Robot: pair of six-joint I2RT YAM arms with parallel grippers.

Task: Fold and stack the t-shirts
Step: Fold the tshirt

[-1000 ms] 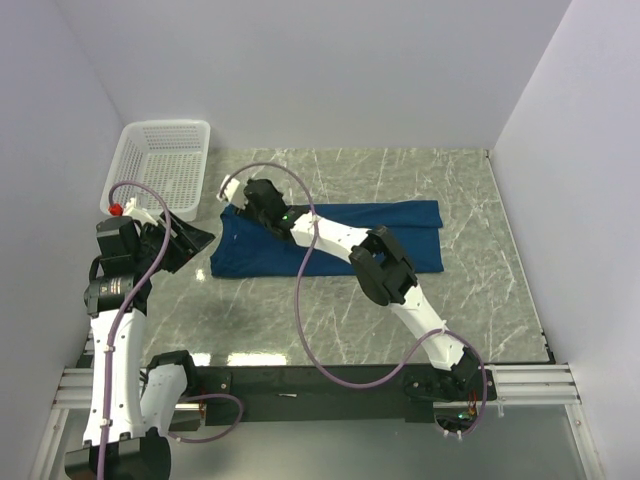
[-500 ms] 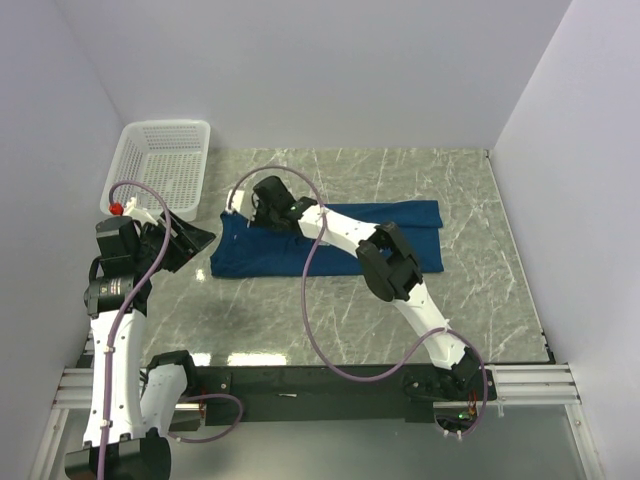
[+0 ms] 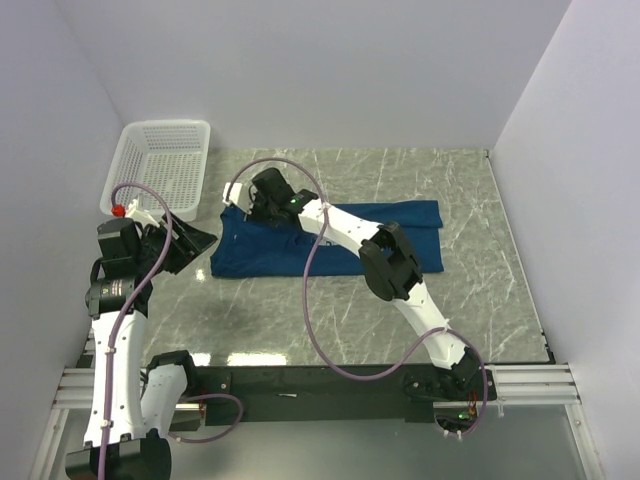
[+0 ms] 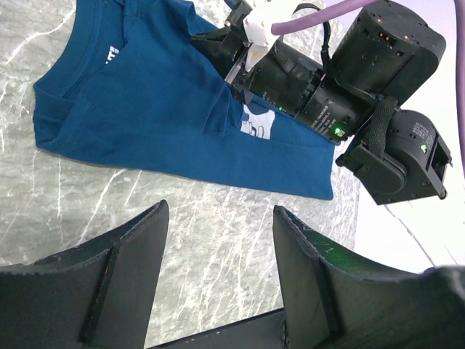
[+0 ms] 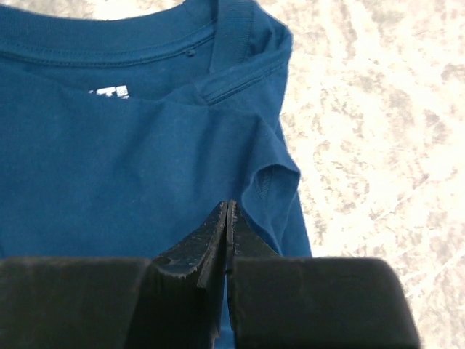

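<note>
A dark blue t-shirt (image 3: 262, 256) lies folded into a long strip across the marble table (image 3: 450, 310), collar end to the left. A bit of its pale print (image 4: 259, 125) shows beside my right arm. My right gripper (image 3: 246, 206) reaches over the strip to the collar end. In the right wrist view its fingertips (image 5: 229, 208) are pressed together on the t-shirt (image 5: 109, 167) by a puckered sleeve fold, with blue cloth under the pads. My left gripper (image 3: 200, 240) hovers left of the shirt, open (image 4: 220, 212) and with nothing in it.
A white lattice basket (image 3: 160, 165) stands at the far left corner, just behind my left arm. White walls close in the table on three sides. My right arm (image 4: 341, 94) lies low across the shirt's middle. Bare marble extends in front of the shirt.
My right gripper has closed from open onto the cloth at the shirt's collar end, shifting slightly toward the near side. My left arm has barely moved.
</note>
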